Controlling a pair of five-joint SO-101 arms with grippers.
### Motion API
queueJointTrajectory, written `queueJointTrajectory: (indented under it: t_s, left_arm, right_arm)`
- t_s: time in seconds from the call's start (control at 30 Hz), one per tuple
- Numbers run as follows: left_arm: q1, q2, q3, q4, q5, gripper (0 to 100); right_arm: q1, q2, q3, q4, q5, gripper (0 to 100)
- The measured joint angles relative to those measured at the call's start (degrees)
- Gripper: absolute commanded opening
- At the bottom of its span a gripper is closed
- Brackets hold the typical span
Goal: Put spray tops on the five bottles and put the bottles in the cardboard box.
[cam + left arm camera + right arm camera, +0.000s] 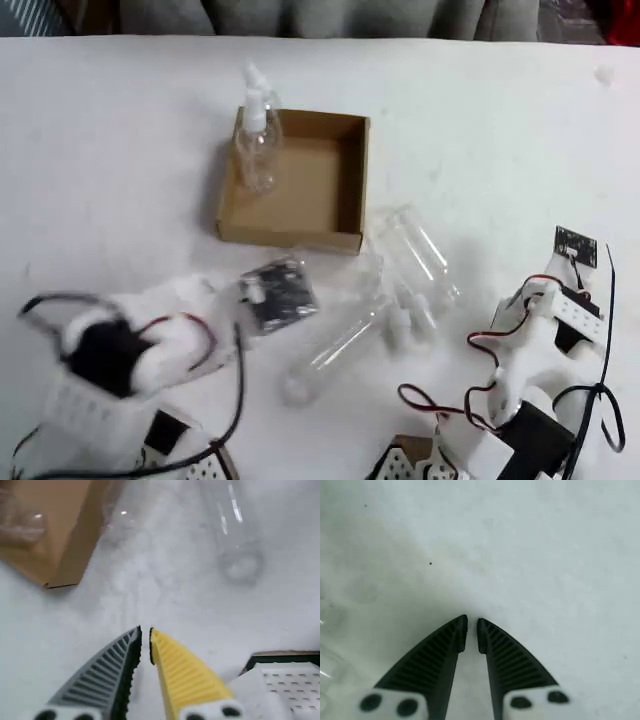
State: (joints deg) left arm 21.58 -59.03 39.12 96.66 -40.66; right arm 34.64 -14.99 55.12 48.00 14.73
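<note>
While one capped bottle [256, 140] stands in the cardboard box [310, 190], the left arm is moving and the right one waits near the table's front edge, both with nothing in hand.

The left gripper [145, 630] has its grey and yellow fingers drawn to a thin slit, empty. It points at bare table [120, 150] between the box's corner and a clear bottle [235, 535] lying on its side. The right gripper [471, 622] is likewise pinched nearly together on nothing, low over bare table and well apart from the box. The uncapped bottles [415, 250] lie in a loose heap just in front of the box's near wall, with white spray tops [405, 322] among them. That probably puts them within reach of either arm, one to steady and one to cap. The finished bottle sits against the box's left wall, which I judge leaves room for the rest. Most of the job looks undone.
</note>
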Motion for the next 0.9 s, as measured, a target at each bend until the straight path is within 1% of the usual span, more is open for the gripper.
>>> queueJointTrajectory:
  t_s: [0.1, 0.17, 0.23, 0.33, 0.47, 0.63, 0.9]
  left_arm:
    - [7.30, 5.36, 0.00, -1.05, 3.34, 19]
    - [11.16, 8.09, 0.00, -2.73, 6.24, 24]
    - [14.15, 10.73, 0.00, -5.45, 9.85, 25]
    - [16.88, 15.21, 0.00, -11.25, 15.03, 25]
    - [18.20, 22.15, 0.09, -20.75, 16.79, 25]
    - [18.29, 31.30, 0.09, -29.80, 17.32, 25]
    - [18.29, 40.79, 0.09, -39.82, 17.85, 25]
  right_arm:
    - [0.00, 0.00, 0.00, 0.00, 0.00, 1.8]
    - [0.00, 0.00, 0.00, 0.00, 0.00, 1.8]
    - [0.00, 0.00, 0.00, 0.00, 0.00, 1.8]
    - [0.00, 0.00, 0.00, 0.00, 0.00, 1.8]
    - [0.00, 0.00, 0.00, 0.00, 0.00, 1.8]
    - [0.00, 0.00, 0.00, 0.00, 0.00, 1.8]
    - [0.00, 0.00, 0.00, 0.00, 0.62, 1.7]
